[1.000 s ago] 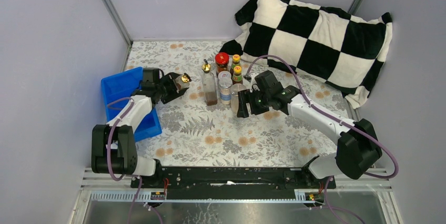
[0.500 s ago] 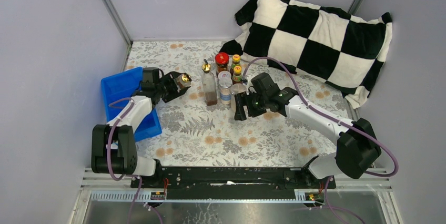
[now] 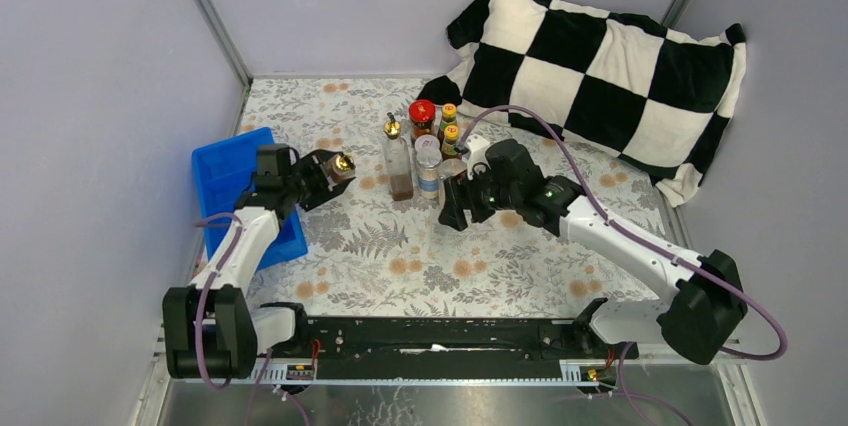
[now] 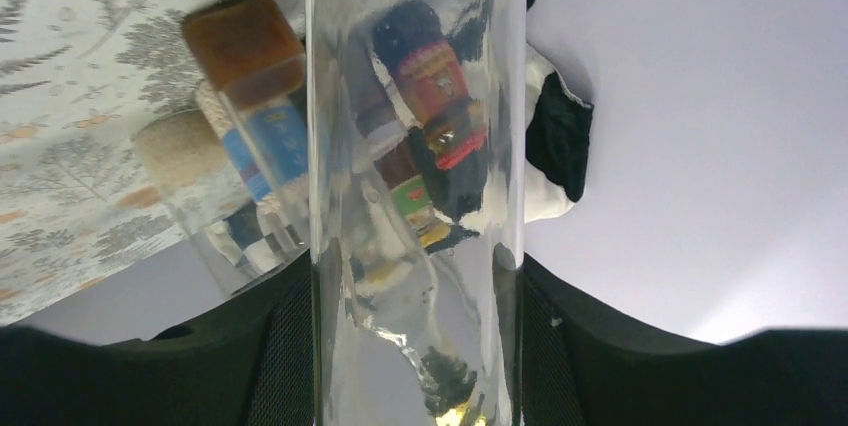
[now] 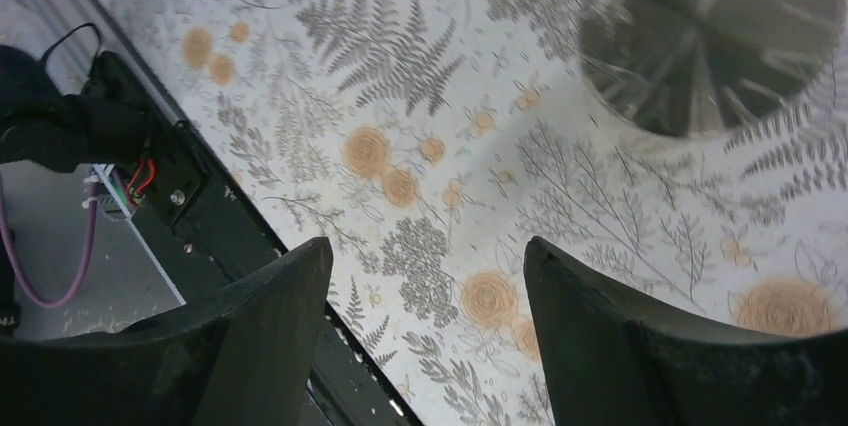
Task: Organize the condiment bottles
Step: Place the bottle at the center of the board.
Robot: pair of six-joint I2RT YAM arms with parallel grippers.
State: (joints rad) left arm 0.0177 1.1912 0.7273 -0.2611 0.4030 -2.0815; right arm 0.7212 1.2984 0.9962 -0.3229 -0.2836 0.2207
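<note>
Over the last second the left claw (image 3: 328, 172) has drawn back a little toward 8 o'clock. It takes with it the clear gold-spouted bottle (image 4: 415, 146), gripped across the body and carried tilted above the desk (image 3: 400, 256), at the inner edge of the blue tray (image 3: 222, 171). The right claw (image 3: 450, 210) has slid slightly toward 7 o'clock. It hangs with its jaws apart and nothing between them, at 5 o'clock of the standing group and right by the nearest silver-lidded shaker (image 3: 452, 168).

My reading is that one bottle is in transit and not yet set down, while the right arm is lining up on its next container without having taken one. The rest of the group stands upright near mid-desk:
- a second gold-spouted bottle (image 3: 398, 161) with brown liquid
- a blue-labelled shaker (image 3: 428, 161)
- a red-lidded jar (image 3: 422, 113)
- two yellow-capped sauce bottles (image 3: 450, 124) toward 12 o'clock

The held bottle fills the left wrist view, so part of the group shows only warped through its glass, and its spout is cut off at the bottom edge. From above I cannot tell whether its base touches the desk. The right wrist view catches a grey round faceted shape at its upper right, lid or glass base I cannot say. The nearest shaker is partly covered by the right claw from overhead.
</note>
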